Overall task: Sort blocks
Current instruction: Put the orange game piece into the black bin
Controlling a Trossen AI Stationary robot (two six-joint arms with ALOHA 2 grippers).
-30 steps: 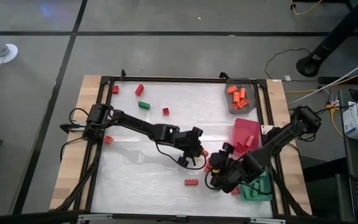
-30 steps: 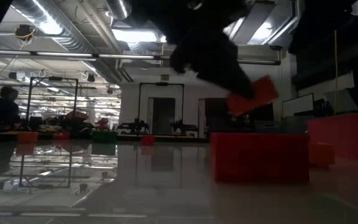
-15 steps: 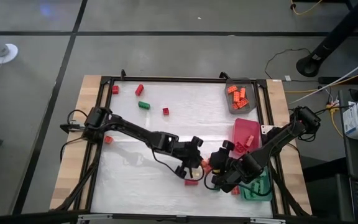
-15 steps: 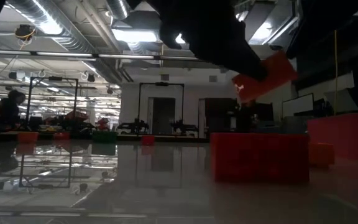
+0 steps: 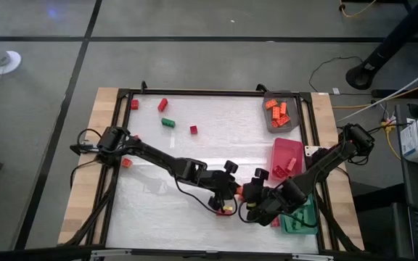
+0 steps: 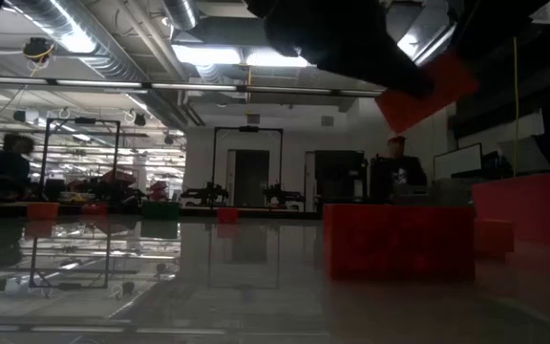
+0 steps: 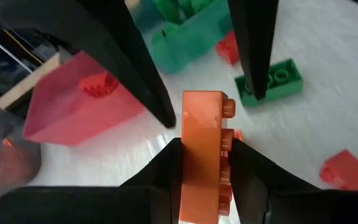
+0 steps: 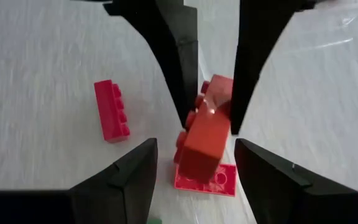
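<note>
My left gripper is out over the near middle of the table, shut on an orange block, which also shows high in the low view. My right gripper is open and faces it from the right, its fingers apart on either side of the held orange block without touching. On the table beneath lie a flat red plate and a red block. A green block lies close by. More red and green blocks rest near the far left. My left gripper pinches the orange block by its two long side faces, one finger on the smooth side, the other on the studded side. The fingers slant down at it from the far left. The block is lifted clear of the table and tilted.
A grey tray with orange blocks stands at the far right, a pink tray with red ones below it, and a teal tray with green ones at the near right. A large red block stands in the low view's foreground. People stand beyond.
My left gripper has carried the orange block toward the near edge, closing on my right gripper; in the low view the block has risen and drifted right. My right gripper has stayed open.
</note>
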